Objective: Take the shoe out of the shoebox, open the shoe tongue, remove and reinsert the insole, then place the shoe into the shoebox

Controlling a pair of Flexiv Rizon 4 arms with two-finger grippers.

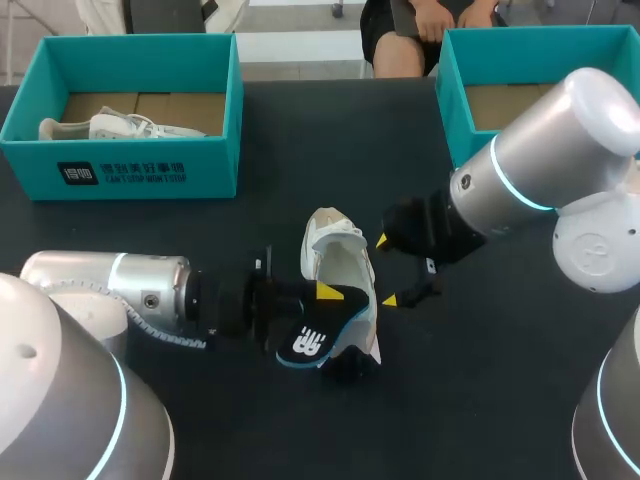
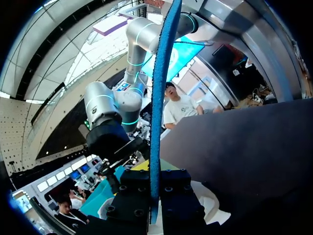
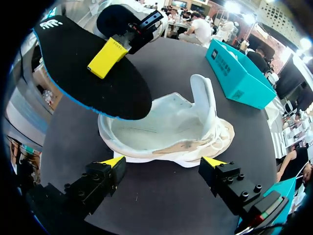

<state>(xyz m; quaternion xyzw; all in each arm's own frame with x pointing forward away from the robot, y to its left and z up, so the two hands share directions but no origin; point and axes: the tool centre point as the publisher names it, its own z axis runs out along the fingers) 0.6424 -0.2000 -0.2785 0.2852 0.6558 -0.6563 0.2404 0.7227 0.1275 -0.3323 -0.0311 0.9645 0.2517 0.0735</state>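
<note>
Left tool (image 1: 326, 292) pinches the insole (image 1: 318, 342) by its edge. The insole is thin and flat, black-faced with a blue rim, and is held over one end of the shoe (image 3: 166, 129).

Right tool (image 3: 166, 161) is spread, with both fingers on one side of the shoe, apart from it.

The shoe is white, soft and hollow, tongue raised, lying on the dark worktop (image 1: 480, 400).

Step, as judged: insole out, reinsertion next. That calls for sliding the insole in while the shoe is steadied.

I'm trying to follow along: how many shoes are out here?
2. One white shoe lies in the left shoebox; the other shoe sits on the table. The right arm hides part of the second shoebox, which may hold more.
</note>
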